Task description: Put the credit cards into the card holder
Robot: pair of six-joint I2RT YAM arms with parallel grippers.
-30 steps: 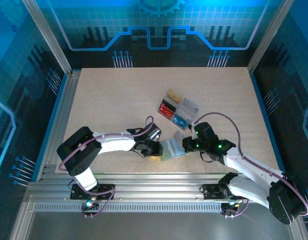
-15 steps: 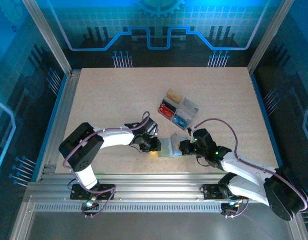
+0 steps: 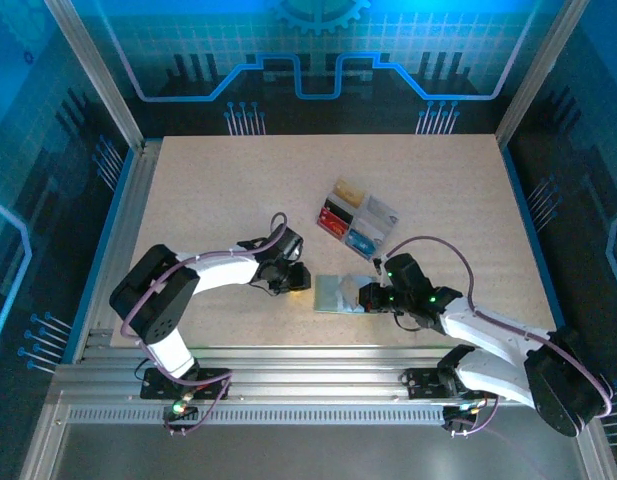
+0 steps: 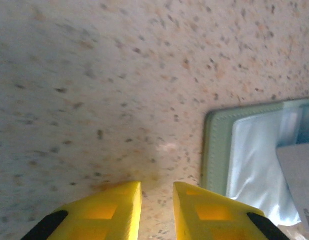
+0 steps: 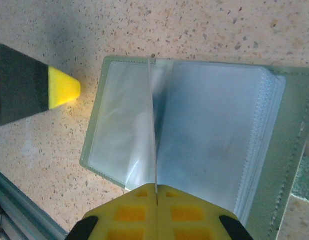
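Near the front edge of the speckled beige tabletop [image 3: 238, 190], between the two arms, a sage-green, roughly square folding card holder [image 3: 338, 293] is laid open with its clear plastic sleeves turned upward. It is met from the right by the right gripper [image 3: 369, 295], whose yellow fingers [image 5: 189, 212] are seen in the right wrist view pressed together on a thin pale grey-white card. That card is held edge-on over the middle of the card holder [image 5: 214, 130], while the sleeves are spread flat on either side of it. Just beside the card holder's left edge, but apart from it, the left gripper [image 3: 296, 280] is held low over the table. In the left wrist view its yellow fingers [image 4: 114, 210] are set a narrow gap apart with nothing between them, and the stitched green border of the card holder [image 4: 210, 150] is seen just to their right. Farther back on the table, well apart from both grippers, the other small thin plastic credit cards [image 3: 335, 222] are stacked by colour (tan-gold, red, black, blue and pale grey-white) in a clear plastic compartmented tray [image 3: 386, 225].
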